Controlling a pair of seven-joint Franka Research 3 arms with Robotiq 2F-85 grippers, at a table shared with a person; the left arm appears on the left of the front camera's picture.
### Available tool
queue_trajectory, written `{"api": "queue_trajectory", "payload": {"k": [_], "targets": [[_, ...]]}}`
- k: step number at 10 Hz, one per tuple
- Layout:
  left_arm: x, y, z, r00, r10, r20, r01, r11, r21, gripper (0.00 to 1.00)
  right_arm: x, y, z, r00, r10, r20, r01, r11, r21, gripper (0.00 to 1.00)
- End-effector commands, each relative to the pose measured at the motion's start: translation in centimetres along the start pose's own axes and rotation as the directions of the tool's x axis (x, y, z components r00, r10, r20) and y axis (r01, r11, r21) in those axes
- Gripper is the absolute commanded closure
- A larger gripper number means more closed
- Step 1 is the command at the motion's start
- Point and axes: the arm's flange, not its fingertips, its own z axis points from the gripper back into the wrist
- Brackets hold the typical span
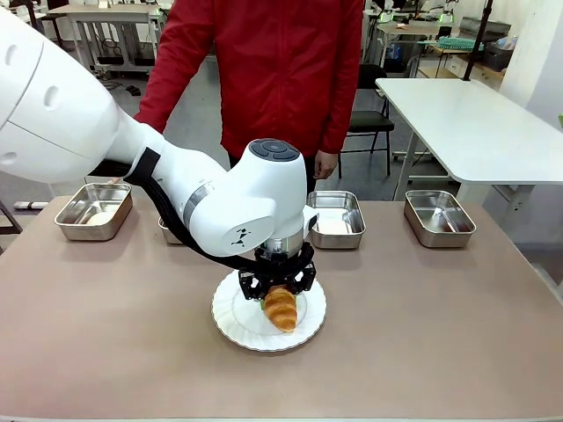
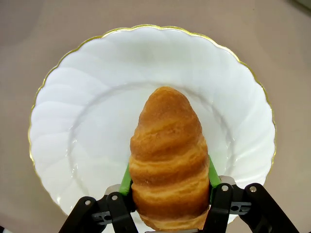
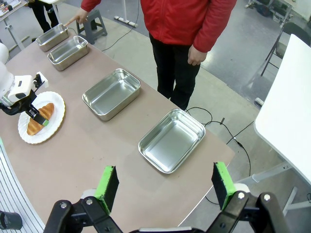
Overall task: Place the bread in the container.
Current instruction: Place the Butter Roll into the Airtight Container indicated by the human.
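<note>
Right now the left gripper [image 1: 278, 293] is squeezing the bread [image 1: 281, 309], with its green pads [image 2: 213, 175] pressed on both sides. The bread sits over the round white plate [image 1: 234, 316] in the middle of the table [image 1: 440, 325]. Four shiny trays stand in a row along the far side. The person in the red top stands behind them and touches the far-left tray [image 1: 93, 212] with one hand [image 3: 79, 18]. The right gripper [image 3: 165, 188] hangs up high over the right end of the table, with its fingers spread wide and nothing between them.
</note>
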Motion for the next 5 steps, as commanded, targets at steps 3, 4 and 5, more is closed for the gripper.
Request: {"api": "queue_trajectory", "payload": {"k": [3, 4, 5], "targets": [[0.6, 0.5, 1.0, 1.0, 0.012, 0.023, -0.012, 1.0, -0.004, 0.39, 0.1, 0.0, 0.0, 1.0, 0.002, 0.013, -0.002, 1.0, 0.005, 0.0], [1.5, 1.2, 1.9, 0.999, 0.008, 0.035, -0.007, 1.0, -0.026, 0.39, 0.1, 0.0, 0.0, 1.0, 0.002, 0.013, -0.002, 1.0, 0.005, 0.0], [2.6, 2.6, 3.0, 0.999, 0.006, 0.043, -0.003, 0.998, -0.059, 0.39, 0.1, 0.0, 0.0, 1.0, 0.002, 0.013, -0.002, 1.0, 0.005, 0.0]]}}
